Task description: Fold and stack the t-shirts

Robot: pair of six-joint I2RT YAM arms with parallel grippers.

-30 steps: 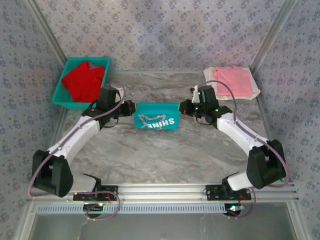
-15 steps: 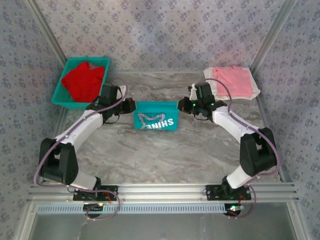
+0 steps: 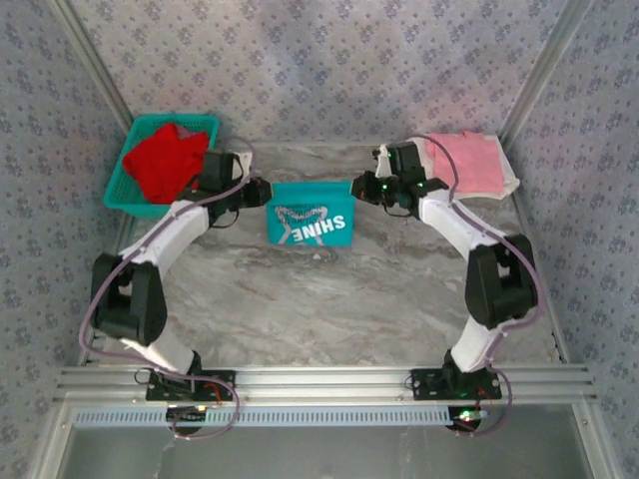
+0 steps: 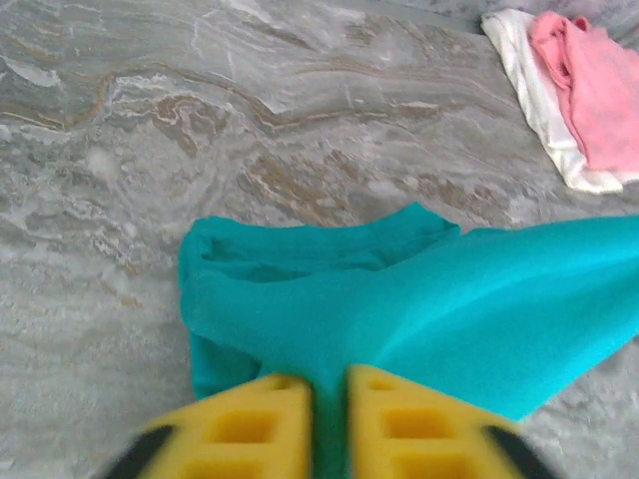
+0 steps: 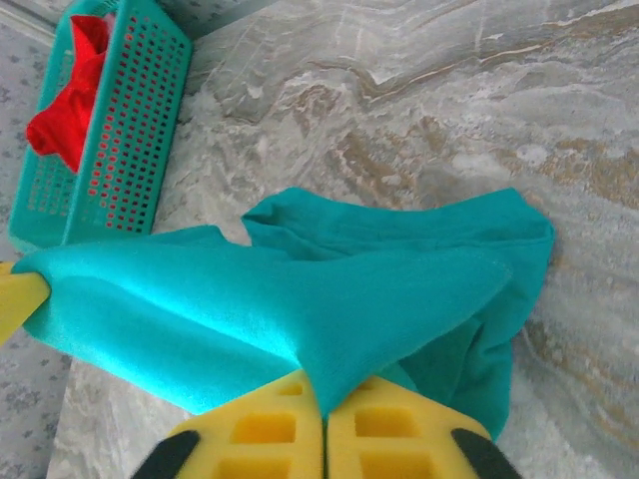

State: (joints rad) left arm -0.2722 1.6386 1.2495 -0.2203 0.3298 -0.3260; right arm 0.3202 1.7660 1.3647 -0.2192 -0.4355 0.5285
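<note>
My left hand [image 4: 327, 399] and my right hand [image 5: 323, 399] both clamp the teal t-shirt [image 3: 310, 222], stretched between them over the far-middle worktop [image 3: 329, 299]. The red t-shirt [image 3: 165, 162] sits in the far-left basket [image 3: 122, 192], pink t-shirt [image 3: 469, 160] far right.

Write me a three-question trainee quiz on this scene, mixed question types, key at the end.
1. True or false: the left claw and the right claw are both shut on the teal t-shirt.
2. Where is the red t-shirt? A) in the basket; B) in the left claw; C) under the teal t-shirt.
3. Fill in: the pink t-shirt lies on top of a ___ t-shirt.

Key: 1 true; 2 A; 3 white.
</note>
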